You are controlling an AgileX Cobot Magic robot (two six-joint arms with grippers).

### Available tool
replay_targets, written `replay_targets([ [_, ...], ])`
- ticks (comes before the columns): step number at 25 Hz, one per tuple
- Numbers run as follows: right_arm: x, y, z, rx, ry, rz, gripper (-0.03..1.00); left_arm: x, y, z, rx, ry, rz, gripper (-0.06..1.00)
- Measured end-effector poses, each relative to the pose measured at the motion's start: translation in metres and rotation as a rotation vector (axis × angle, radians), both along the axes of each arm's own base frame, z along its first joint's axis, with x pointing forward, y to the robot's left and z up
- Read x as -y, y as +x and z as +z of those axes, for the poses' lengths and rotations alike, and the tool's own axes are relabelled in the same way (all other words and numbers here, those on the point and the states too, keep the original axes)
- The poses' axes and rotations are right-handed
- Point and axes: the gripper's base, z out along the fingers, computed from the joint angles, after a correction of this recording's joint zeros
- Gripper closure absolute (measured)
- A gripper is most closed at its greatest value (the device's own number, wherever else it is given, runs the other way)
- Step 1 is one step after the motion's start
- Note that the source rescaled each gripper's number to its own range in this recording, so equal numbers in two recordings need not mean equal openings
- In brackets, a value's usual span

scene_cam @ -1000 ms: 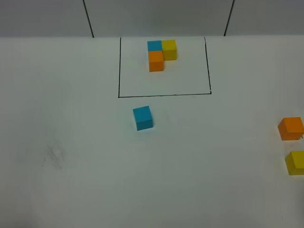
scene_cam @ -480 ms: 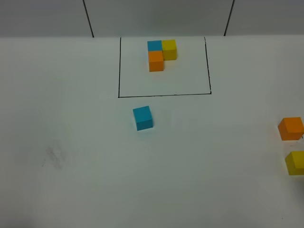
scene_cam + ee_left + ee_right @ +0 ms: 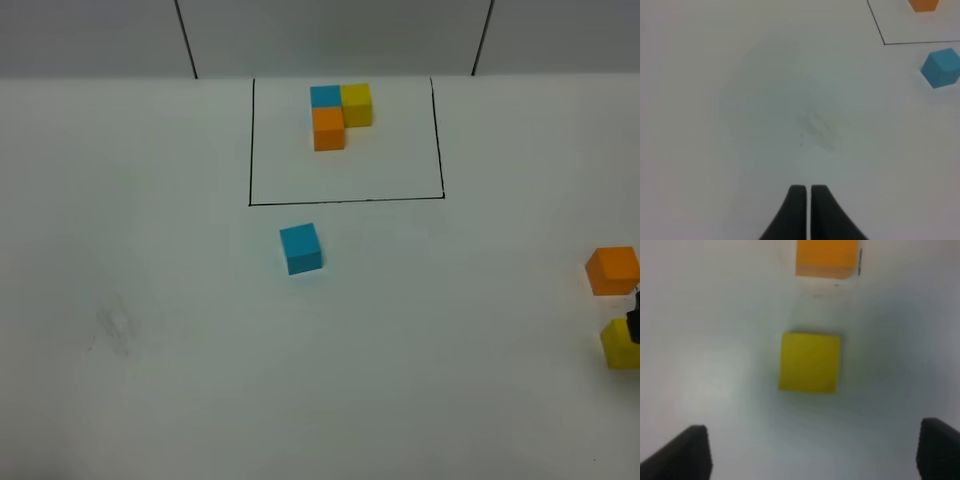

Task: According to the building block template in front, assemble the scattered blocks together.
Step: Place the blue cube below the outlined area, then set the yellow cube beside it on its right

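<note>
On the white table (image 3: 150,330), far right, the yellow cube (image 3: 810,362) sits square-on to the wide-open, empty right gripper (image 3: 812,455), with the orange cube (image 3: 827,257) just beyond. The left gripper (image 3: 804,189) is pinched closed on nothing.

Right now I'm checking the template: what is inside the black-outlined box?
Three touching blocks: blue block, yellow block beside it, orange block in front of the blue. Whatever lies beneath them is covered.

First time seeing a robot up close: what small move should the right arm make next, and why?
Probably ease the right gripper down until it straddles the loose yellow block: the jaws are wide open, and the block lies centred ahead of them, untouched. The loose orange block sits just beyond, apart.
</note>
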Motion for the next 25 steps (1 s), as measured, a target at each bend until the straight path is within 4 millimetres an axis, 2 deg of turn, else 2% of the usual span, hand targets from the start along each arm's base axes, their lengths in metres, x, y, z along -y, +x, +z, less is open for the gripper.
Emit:
replay_targets([
  [11,0.001,0.027,-0.040,-0.092,0.017,-0.038,0.06,0.000,0.000,0.000,0.000,0.000,0.000,0.94],
  [25,0.002,0.049,-0.091,-0.176,0.023,-0.055,0.06,0.000,0.000,0.000,0.001,0.000,0.000,0.94],
])
